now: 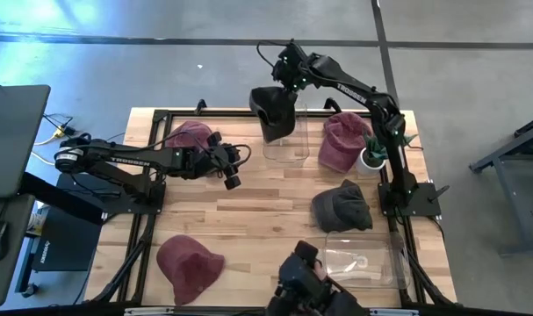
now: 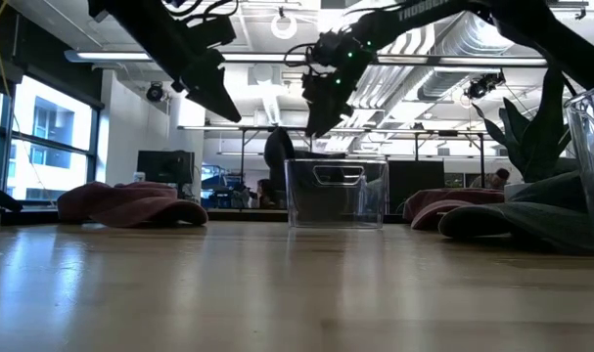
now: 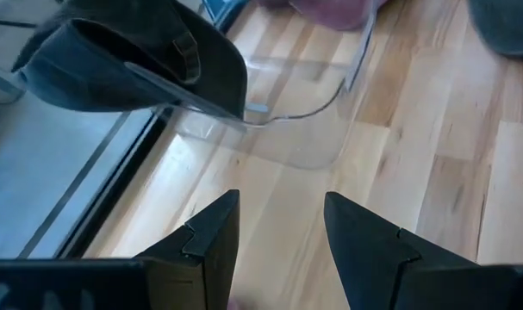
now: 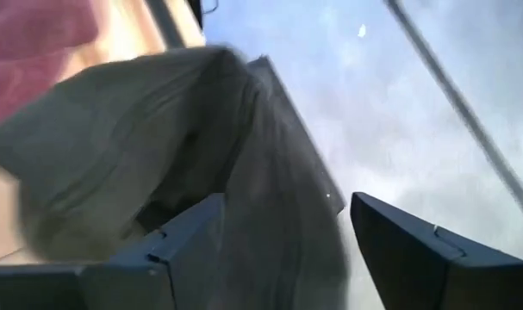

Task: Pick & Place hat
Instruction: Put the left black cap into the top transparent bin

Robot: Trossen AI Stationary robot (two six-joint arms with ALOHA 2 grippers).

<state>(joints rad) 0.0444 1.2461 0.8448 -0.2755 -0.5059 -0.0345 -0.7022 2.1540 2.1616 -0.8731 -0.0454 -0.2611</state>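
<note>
- Black cap (image 1: 272, 110) hangs over the far rim of the clear bin (image 1: 288, 140) at the worktop's far edge, crown opening downward, beneath the right gripper (image 1: 288, 81), whose fingers stand spread.
- The left gripper (image 1: 232, 178) hovers near the left side, fingers apart, empty.
- Wooden worktop (image 1: 257, 211); office room behind.

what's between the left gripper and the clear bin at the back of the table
Only bare wood. In the high view nothing lies between the left gripper and the clear bin; the dark hat sits on the bin's far rim.
</note>
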